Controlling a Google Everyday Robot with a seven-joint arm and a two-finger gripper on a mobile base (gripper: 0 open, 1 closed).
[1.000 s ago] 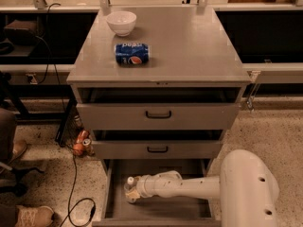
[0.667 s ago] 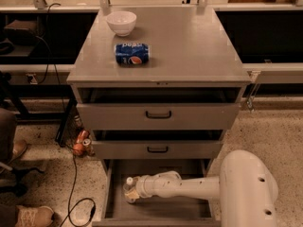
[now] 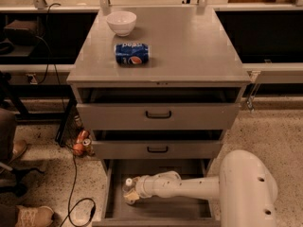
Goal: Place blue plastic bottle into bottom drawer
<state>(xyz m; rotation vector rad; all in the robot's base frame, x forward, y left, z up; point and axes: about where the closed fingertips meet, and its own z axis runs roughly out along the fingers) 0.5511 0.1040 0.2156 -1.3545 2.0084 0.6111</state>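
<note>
The bottom drawer [image 3: 161,208] of the grey cabinet stands pulled out towards the camera, its flat grey floor in plain view. The robot's white arm [image 3: 189,187] reaches into it from the right, level above the floor, and ends at the left side of the drawer. There the hand [image 3: 129,194] sits against the blue plastic bottle [image 3: 128,182], whose white cap shows just above the hand. The bottle stands roughly upright inside the drawer, close to its left wall. Its lower body is mostly hidden by the hand, which is spread around it, so it cannot be told whether the bottle's base touches the drawer floor.

Above, the middle drawer [image 3: 123,149] and the top drawer [image 3: 199,116] are each pulled out a little, each with a black handle at its centre. On the worktop [image 3: 189,41] a blue Pepsi can [image 3: 132,53] lies on its side towards the left. A white bowl [image 3: 121,22] stands behind it, near the back edge, apart from the can.

On the speckled floor to the left of the cabinet a few cans [image 3: 80,143] lie in a small cluster. A black cable [image 3: 71,193] runs down past them and loops near the drawer's front corner. A shoe [image 3: 35,215] shows at the lower left edge.
</note>
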